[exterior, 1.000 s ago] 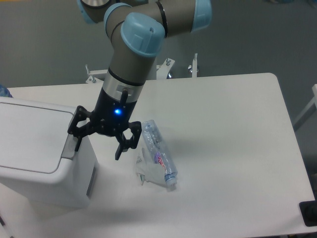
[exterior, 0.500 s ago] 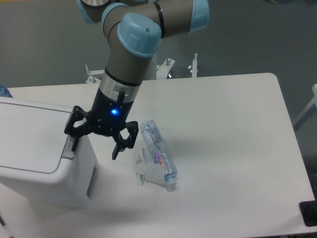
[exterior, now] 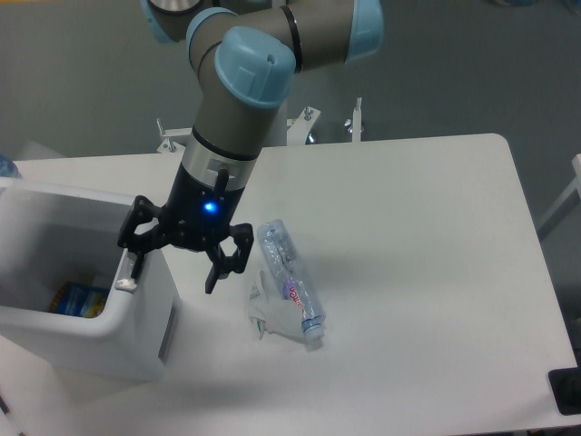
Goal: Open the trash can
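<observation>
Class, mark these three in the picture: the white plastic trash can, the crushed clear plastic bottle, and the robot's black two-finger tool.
White plastic trash can (exterior: 136, 341): fixed camera, front wall.
Crushed clear plastic bottle (exterior: 289, 283): fixed camera, mid-body near label.
Black two-finger tool (exterior: 174, 270): fixed camera, midway between fingertips.

White trash can (exterior: 100, 336) at table's left, interior exposed.

Trash can (exterior: 136, 313): you see it open, something blue and yellow inside.
Gripper (exterior: 174, 271): fingers spread, left one at the bin's rim.
Bottle (exterior: 289, 282): crushed, lying on the bench (exterior: 427, 272).
</observation>
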{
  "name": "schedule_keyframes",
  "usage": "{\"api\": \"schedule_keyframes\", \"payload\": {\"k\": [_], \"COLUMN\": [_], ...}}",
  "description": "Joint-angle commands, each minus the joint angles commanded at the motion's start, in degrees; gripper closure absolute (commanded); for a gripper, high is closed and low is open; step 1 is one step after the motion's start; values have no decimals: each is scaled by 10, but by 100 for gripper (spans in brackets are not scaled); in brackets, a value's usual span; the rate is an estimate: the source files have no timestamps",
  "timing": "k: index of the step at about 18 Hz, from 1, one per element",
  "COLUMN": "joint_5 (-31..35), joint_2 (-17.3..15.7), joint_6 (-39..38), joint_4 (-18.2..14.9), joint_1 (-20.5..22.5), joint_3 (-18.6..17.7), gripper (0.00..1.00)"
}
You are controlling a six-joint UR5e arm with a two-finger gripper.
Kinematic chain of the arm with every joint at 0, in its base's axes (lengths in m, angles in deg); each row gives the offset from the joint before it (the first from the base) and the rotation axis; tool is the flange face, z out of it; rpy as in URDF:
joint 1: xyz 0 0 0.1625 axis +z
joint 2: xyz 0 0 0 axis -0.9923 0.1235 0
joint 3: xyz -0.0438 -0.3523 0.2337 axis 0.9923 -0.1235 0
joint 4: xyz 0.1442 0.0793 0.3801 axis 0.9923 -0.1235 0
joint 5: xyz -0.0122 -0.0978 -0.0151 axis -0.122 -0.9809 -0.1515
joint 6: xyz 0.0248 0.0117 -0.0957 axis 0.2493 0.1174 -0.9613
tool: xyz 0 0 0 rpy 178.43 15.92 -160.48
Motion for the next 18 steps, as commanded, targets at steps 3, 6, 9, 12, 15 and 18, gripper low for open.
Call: {"api": "schedule_keyframes", "payload": {"k": [3, 6, 9, 12, 15, 18], "joint_5": [0, 0, -1, -2, -1, -1], "joint_2": [-1, -3, -3, -4, 2, 5], "joint_6": [1, 1, 2, 10, 14, 60], "joint_4": [0, 1, 4, 6, 11, 11], "joint_1": [0, 0, 7, 42, 86, 123], "joint_3": [0, 3, 11, 17, 25, 20], "gripper": [0, 0, 0, 0, 0, 0]}}
